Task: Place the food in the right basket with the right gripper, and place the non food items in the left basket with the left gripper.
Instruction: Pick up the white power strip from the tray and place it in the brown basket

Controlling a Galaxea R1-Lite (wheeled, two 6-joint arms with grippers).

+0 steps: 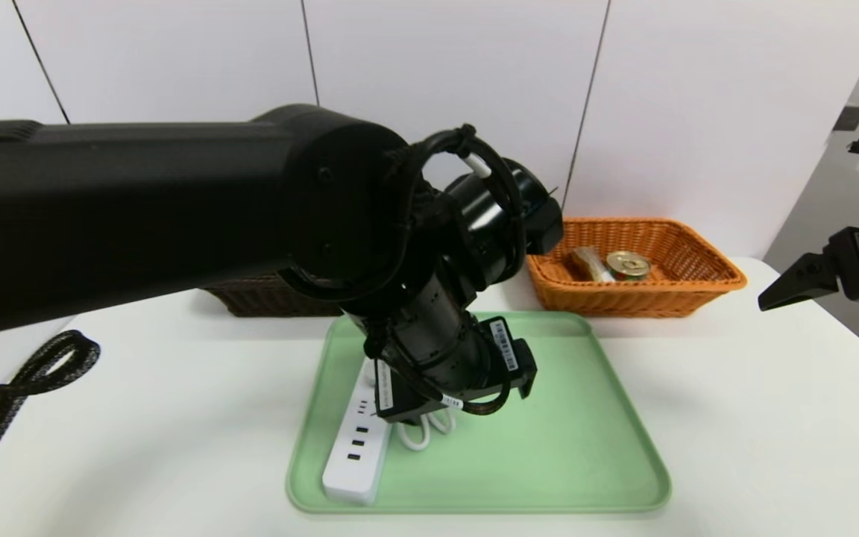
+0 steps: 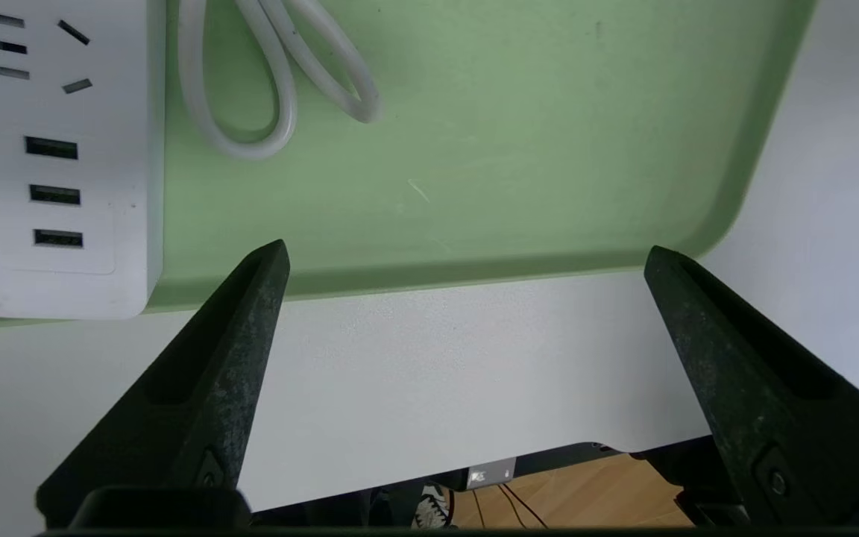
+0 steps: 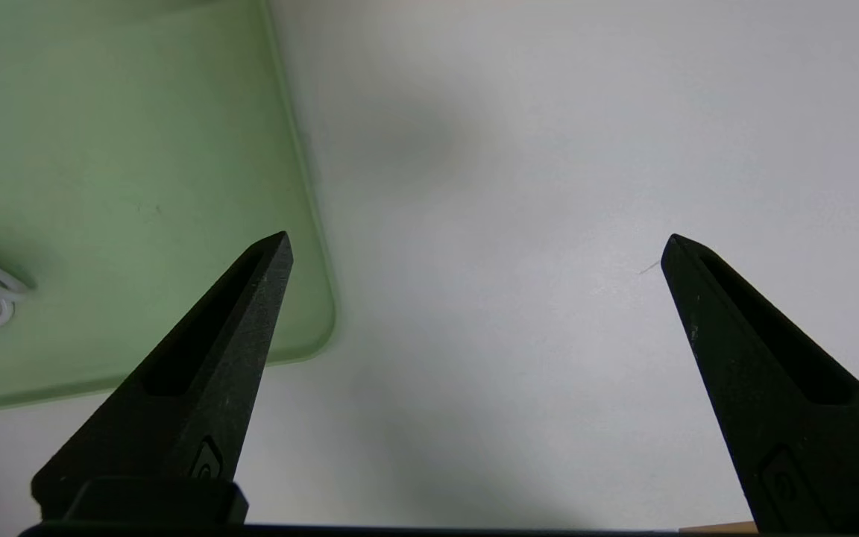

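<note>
Left tool (image 2: 467,253) over tray (image 1: 593,447), strip pending

Item: power strip (image 1: 359,440), white, non-food; lies at tray's 9 o'clock edge, long axis 12-to-6, cord (image 2: 273,82) coiled beside. Left tool: wide, empty, hanging above tray; strip at its 10 o'clock in the wrist view; nearer arm. Right tool (image 3: 474,246): wide, empty, parked at 3 o'clock over bench (image 1: 772,418). Orange basket (image 1: 705,287) at 1 o'clock holds can (image 1: 628,265); dark basket (image 1: 265,298) at 11.

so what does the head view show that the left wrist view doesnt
Only the head view shows the orange basket holding a can, the dark basket, and the right claw parked off to the side. Only the left wrist view shows the open left claw with nothing in it and the floor under the table edge. Both show the green tray, power strip and its white cable.
</note>
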